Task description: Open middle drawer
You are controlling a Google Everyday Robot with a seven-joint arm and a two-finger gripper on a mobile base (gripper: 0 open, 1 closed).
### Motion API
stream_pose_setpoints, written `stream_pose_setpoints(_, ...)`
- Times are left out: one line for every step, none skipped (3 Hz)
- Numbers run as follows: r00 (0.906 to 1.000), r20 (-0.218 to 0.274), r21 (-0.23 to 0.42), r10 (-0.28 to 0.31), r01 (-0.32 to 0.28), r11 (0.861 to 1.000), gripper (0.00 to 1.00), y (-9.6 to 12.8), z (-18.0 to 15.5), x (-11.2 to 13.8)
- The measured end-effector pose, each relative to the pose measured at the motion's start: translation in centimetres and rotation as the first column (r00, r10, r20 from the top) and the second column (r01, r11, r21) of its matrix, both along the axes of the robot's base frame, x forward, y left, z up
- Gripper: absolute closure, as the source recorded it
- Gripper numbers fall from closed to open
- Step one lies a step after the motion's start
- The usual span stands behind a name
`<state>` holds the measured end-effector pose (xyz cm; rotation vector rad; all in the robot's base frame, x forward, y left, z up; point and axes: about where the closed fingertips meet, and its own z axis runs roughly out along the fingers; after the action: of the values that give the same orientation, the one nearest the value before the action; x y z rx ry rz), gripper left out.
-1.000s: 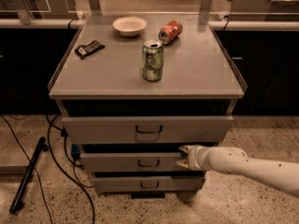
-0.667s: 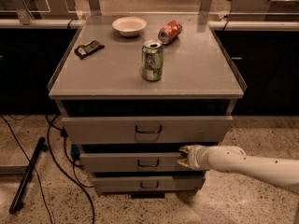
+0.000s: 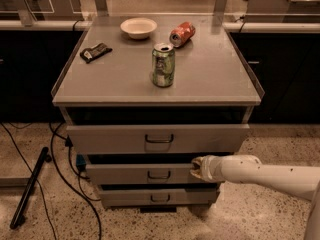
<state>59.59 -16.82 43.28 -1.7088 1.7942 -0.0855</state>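
Observation:
The middle drawer (image 3: 125, 174) is the second of three stacked grey fronts, with a small dark loop handle (image 3: 159, 174) at its centre. It stands slightly out from the cabinet, less than the top drawer (image 3: 110, 138) above it. My gripper (image 3: 197, 168) reaches in from the right on a white arm and sits against the right part of the middle drawer's front, to the right of the handle. The bottom drawer (image 3: 125, 197) lies below.
On the cabinet top (image 3: 110, 79) stand a green can (image 3: 163, 65), a tipped red can (image 3: 182, 34), a white bowl (image 3: 138, 27) and a dark packet (image 3: 95, 52). Black cables (image 3: 60, 169) and a dark bar (image 3: 30, 186) lie on the floor at left.
The gripper has stayed at the right part of the middle drawer's front; the drawers and the objects on top have not visibly moved.

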Motion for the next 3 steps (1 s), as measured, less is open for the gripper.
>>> stream_pose_setpoints(0.9999,-0.013,0.01,0.0,0.001,1.0,1.0,-0.01,0.07,-0.47)
stream_pose_setpoints(0.9996,-0.027,0.035,-0.003,0.004,0.999,1.0,-0.16,0.43,-1.02)
stream_pose_setpoints(0.9991,-0.042,0.06,-0.007,0.01,0.998,1.0,-0.3,0.6,-1.43)
